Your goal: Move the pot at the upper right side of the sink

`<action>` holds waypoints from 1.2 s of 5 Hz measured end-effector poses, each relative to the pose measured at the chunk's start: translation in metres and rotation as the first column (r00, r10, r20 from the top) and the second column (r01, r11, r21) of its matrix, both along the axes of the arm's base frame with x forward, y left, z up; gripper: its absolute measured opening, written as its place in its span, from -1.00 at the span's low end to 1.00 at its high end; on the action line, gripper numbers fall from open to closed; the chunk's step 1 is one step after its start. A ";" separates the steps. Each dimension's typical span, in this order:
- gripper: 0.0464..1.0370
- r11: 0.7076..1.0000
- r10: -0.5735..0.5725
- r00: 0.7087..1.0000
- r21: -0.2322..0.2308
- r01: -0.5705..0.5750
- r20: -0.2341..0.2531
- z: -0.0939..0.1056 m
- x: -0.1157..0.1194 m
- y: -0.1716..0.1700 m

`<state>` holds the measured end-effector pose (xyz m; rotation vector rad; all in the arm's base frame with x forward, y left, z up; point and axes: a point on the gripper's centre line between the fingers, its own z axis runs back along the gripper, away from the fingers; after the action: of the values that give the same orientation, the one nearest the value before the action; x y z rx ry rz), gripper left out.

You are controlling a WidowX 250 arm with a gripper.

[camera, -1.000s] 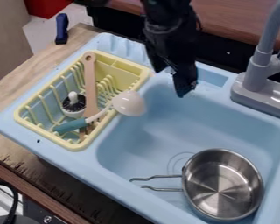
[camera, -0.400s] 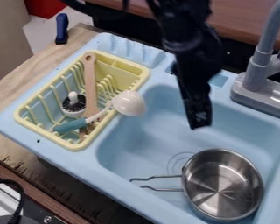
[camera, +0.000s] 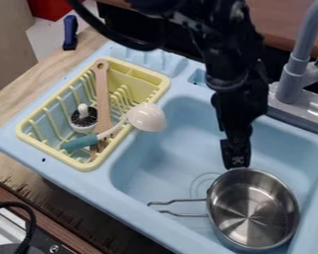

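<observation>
The steel pot (camera: 253, 211) sits in the lower right of the sink (camera: 158, 158); the gripper (camera: 237, 159) hangs over the sink, jaws spread or pressed together, I cannot tell which

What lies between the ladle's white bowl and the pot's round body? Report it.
The camera view shows bare blue sink between the ladle's bowl and the pot.
</observation>
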<state>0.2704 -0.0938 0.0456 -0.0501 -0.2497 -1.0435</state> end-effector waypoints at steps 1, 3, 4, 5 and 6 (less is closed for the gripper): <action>0.92 1.000 -0.007 0.999 0.022 0.008 -0.035 -0.014 -0.003 -0.004; 0.81 0.999 -0.045 0.996 0.001 0.045 -0.071 -0.031 -0.003 -0.014; 0.27 0.997 -0.074 0.990 -0.034 0.071 -0.116 -0.039 -0.002 -0.014; -0.32 0.983 -0.166 0.984 -0.088 0.160 -0.067 -0.038 0.004 -0.016; -0.75 0.986 -0.160 0.981 -0.065 0.153 -0.108 -0.047 0.000 -0.016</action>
<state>0.2708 -0.1095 -0.0010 -0.1815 -0.1743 -1.1860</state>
